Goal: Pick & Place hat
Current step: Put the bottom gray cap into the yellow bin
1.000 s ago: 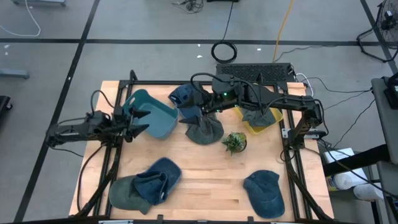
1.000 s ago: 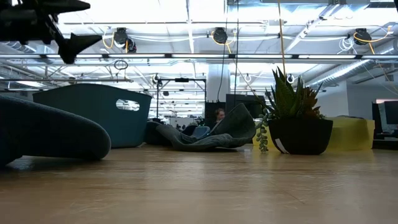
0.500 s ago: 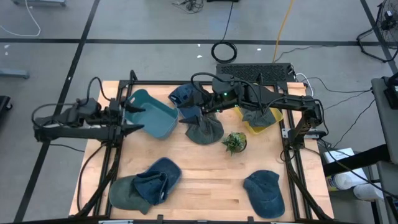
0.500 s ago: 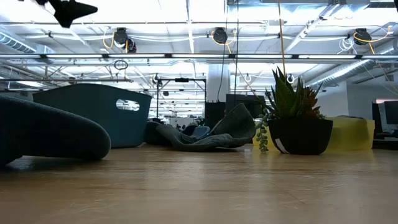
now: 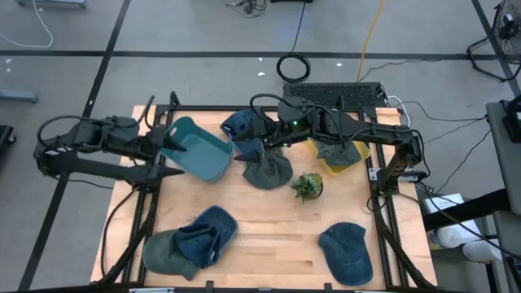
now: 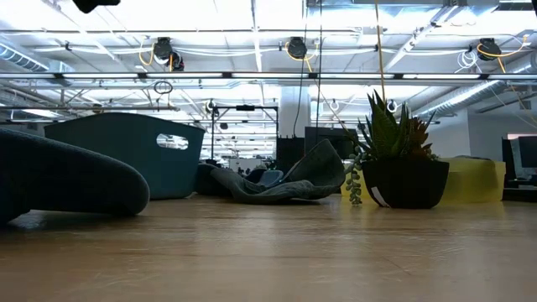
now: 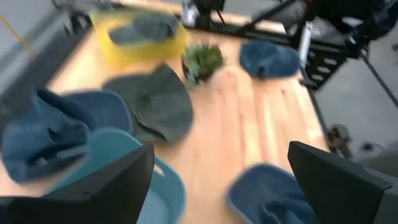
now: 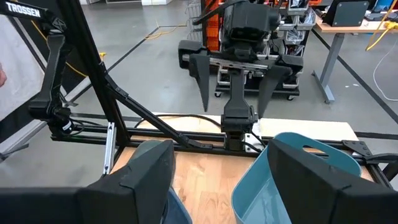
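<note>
A dark grey-green hat (image 5: 267, 169) lies flat on the table's far middle, next to a blue hat (image 5: 239, 124) and a teal bin (image 5: 197, 148). The grey hat also shows in the low view (image 6: 289, 180) and the left wrist view (image 7: 155, 102). My left gripper (image 5: 172, 152) is open and empty, raised above the table's left edge beside the teal bin (image 7: 118, 180). My right gripper (image 5: 249, 140) reaches in from the right and hangs open over the blue hat, facing the teal bin (image 8: 298, 168) and the left arm (image 8: 239, 68).
A yellow bin (image 5: 340, 155) at the far right has a grey hat in it. A potted plant (image 5: 307, 185) stands mid-table. Blue and green hats (image 5: 195, 238) lie near-left and a blue cap (image 5: 347, 251) near-right. Bare wood (image 5: 277, 228) lies between them.
My left arm has drawn back toward the table's left edge and risen; in the low view its finger has climbed almost out of the top of the picture. Its fingers have stayed open. The hats, the bins and my right arm have kept still.
</note>
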`<state>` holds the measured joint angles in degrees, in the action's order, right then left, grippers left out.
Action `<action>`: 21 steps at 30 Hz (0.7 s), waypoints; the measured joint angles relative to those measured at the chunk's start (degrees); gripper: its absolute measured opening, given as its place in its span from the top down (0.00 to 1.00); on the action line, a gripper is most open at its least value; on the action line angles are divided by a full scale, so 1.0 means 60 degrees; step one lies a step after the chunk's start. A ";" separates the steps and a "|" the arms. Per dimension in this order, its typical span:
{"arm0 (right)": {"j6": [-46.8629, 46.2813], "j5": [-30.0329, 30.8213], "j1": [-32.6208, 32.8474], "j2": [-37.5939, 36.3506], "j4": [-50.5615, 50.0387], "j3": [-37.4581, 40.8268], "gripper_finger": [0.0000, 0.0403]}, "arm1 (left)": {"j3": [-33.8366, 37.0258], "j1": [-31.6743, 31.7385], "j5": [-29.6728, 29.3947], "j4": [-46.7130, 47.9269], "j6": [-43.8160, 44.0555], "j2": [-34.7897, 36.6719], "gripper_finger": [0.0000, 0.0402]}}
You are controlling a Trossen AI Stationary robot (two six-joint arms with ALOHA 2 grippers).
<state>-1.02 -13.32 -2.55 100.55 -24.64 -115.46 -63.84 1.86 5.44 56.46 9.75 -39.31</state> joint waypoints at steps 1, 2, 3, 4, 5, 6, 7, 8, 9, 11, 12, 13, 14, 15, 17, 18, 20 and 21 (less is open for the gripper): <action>0.0000 0.0000 0.0000 0.0000 0.0000 -0.0004 0.39 | -0.0229 -0.0040 0.0105 0.0335 0.0170 -0.0166 0.06; 0.0003 0.0000 0.0000 0.0000 0.0000 -0.0001 0.39 | -0.0462 -0.0089 0.0176 0.0717 0.0351 -0.0334 0.06; 0.0004 0.0000 0.0000 0.0000 -0.0003 -0.0001 0.39 | -0.0682 -0.0138 0.0233 0.1102 0.0535 -0.0488 0.06; 0.0007 0.0000 0.0000 0.0000 0.0000 -0.0001 0.39 | -0.0884 -0.0185 0.0320 0.1475 0.0686 -0.0645 0.06; 0.0009 0.0000 0.0000 0.0000 0.0000 -0.0001 0.39 | -0.1065 -0.0236 0.0414 0.1855 0.0815 -0.0810 0.06; 0.0013 0.0000 0.0000 0.0000 0.0000 -0.0003 0.39 | -0.1229 -0.0297 0.0471 0.2210 0.0953 -0.0972 0.06; 0.0023 0.0000 0.0000 0.0000 0.0000 0.0000 0.39 | -0.1365 -0.0359 0.0549 0.2542 0.1080 -0.1115 0.06; 0.0034 0.0000 0.0000 0.0000 0.0000 -0.0001 0.39 | -0.1472 -0.0430 0.0655 0.2840 0.1254 -0.1235 0.06; 0.0072 0.0000 0.0000 0.0000 0.0000 0.0000 0.39 | -0.1547 -0.0491 0.0783 0.3152 0.1442 -0.1359 0.06; 0.0157 0.0000 0.0000 0.0000 0.0007 0.0000 0.39 | -0.1643 -0.0613 0.1124 0.3715 0.1859 -0.1599 0.06; 0.0204 0.0000 0.0000 0.0000 0.0020 -0.0002 0.39 | -0.1649 -0.0682 0.1357 0.3944 0.2107 -0.1700 0.06; 0.0261 0.0000 0.0000 0.0000 0.0050 0.0000 0.39 | -0.1649 -0.0760 0.1605 0.4220 0.2343 -0.1794 0.06; 0.0290 0.0000 0.0000 0.0000 0.0089 -0.0001 0.39 | -0.1648 -0.0843 0.1801 0.4463 0.2563 -0.1912 0.06; 0.0308 -0.0002 0.0000 0.0000 0.0136 0.0000 0.39 | -0.1648 -0.0924 0.1943 0.4646 0.2780 -0.2024 0.06; 0.0310 0.0000 0.0000 0.0000 0.0260 0.0000 0.39 | -0.1649 -0.1113 0.2183 0.4985 0.3294 -0.2233 0.06; 0.0313 -0.0004 0.0000 0.0000 0.0323 -0.0001 0.39 | -0.1648 -0.1213 0.2270 0.5106 0.3545 -0.2333 0.06; 0.0316 -0.0010 0.0000 0.0000 0.0496 -0.0002 0.39 | -0.1649 -0.1403 0.2450 0.5171 0.4003 -0.2513 0.06; 0.0317 -0.0029 0.0000 0.0000 0.0561 0.0000 0.39 | -0.1647 -0.1496 0.2571 0.5161 0.4278 -0.2594 0.06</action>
<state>0.89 -13.50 -2.55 100.55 -21.28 -115.46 -73.73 -7.11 20.87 87.42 35.42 -54.88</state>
